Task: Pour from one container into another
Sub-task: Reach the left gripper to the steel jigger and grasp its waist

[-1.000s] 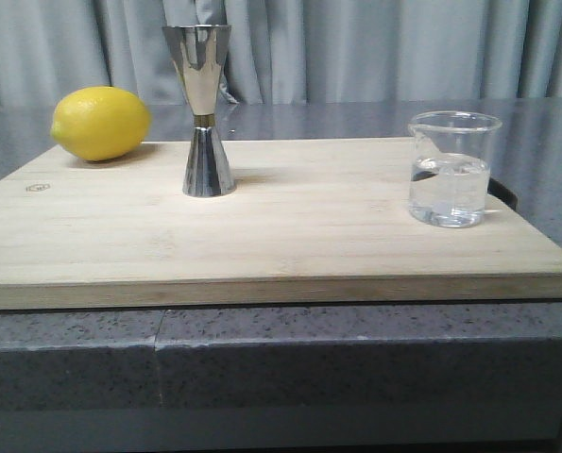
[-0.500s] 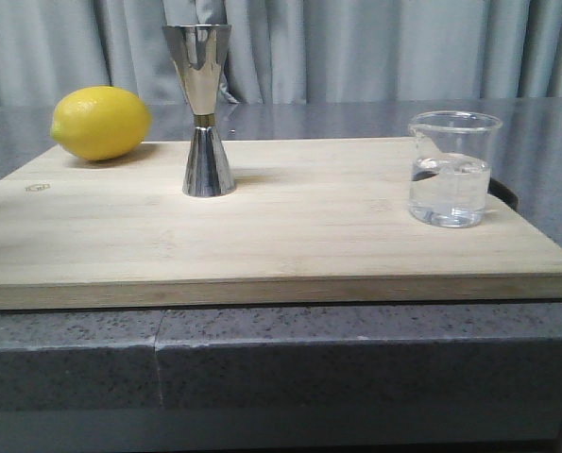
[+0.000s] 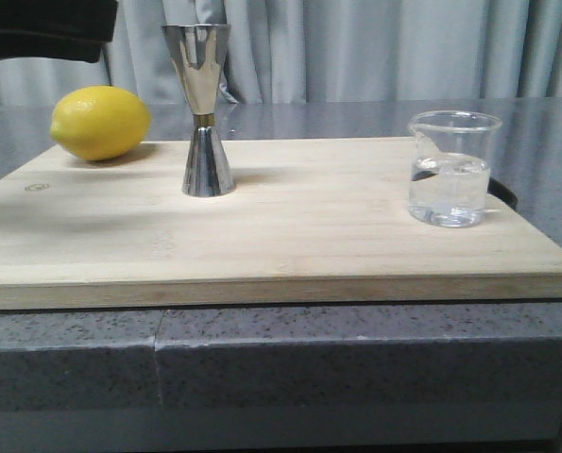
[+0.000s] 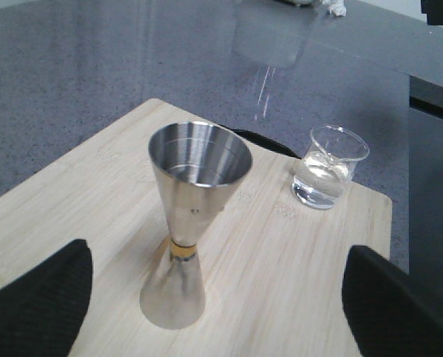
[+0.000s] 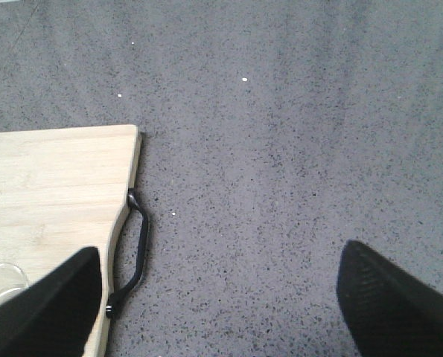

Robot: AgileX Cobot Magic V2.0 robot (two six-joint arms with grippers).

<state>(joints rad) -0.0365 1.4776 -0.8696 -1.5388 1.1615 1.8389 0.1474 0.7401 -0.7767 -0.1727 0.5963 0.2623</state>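
The clear glass beaker (image 3: 450,170) stands on the right of the wooden board (image 3: 309,236), holding some clear liquid. The steel jigger (image 3: 203,109) stands upright at the board's back left of centre. In the left wrist view the jigger (image 4: 187,223) sits between the wide-apart black fingers of my open left gripper (image 4: 217,301), with neither finger touching it, and the beaker (image 4: 327,166) stands beyond it. My right gripper (image 5: 221,312) hangs open and empty over the grey counter beside the board's handle end. A sliver of the beaker's rim (image 5: 1,277) shows by one finger.
A yellow lemon (image 3: 101,123) lies at the board's back left corner. A dark part of the left arm (image 3: 44,28) shows at the front view's top left. The board has a black handle (image 5: 135,253) on its right edge. Grey curtains hang behind the counter (image 3: 356,349).
The dark left arm has come into the front view at the top left, and its shadow now falls on the board's left side. Jigger, beaker and lemon have not moved.
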